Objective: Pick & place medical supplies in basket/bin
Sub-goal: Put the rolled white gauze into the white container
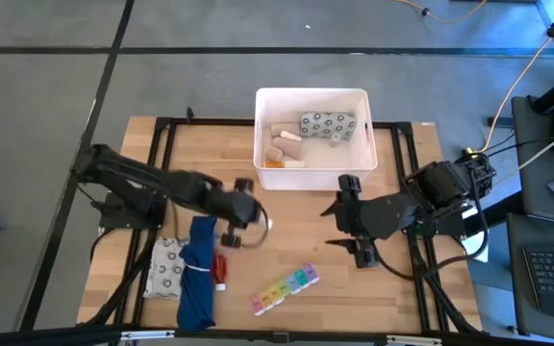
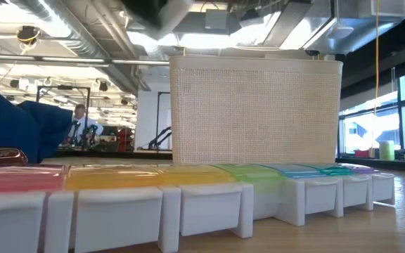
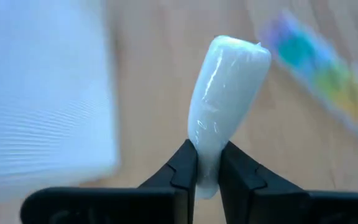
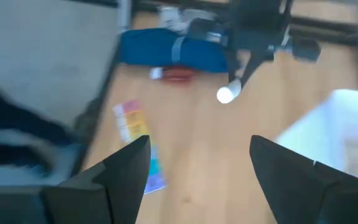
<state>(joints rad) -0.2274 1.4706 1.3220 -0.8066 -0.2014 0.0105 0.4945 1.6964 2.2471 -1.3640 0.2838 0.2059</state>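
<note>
Near the table's left edge, a grey-patterned white packet lies flat, its right side tucked under the blue cloth bundle, which runs toward the front edge. A red tube lies against the cloth's right side, only partly showing.

The left gripper reaches in from the left edge to a spot left of the table's middle, above the cloth's far end. In the left wrist view its fingers pinch the lower end of a white gauze roll wrapped in clear film; the roll stands out beyond the fingertips, and its gripped end is hidden between them. From above, the roll is only a pale blur at the gripper.

Close to the front edge, right of the cloth, the rainbow pill organizer lies at a slant. In the low view it fills the foreground and cuts off the base of the basket behind it.

The white basket sits at the middle of the back edge, overhanging it. Inside are a grey-patterned packet and several pale items too small to name.

The right gripper hovers right of centre, in front of the basket's right corner, with its jaws spread and holding nothing.
</note>
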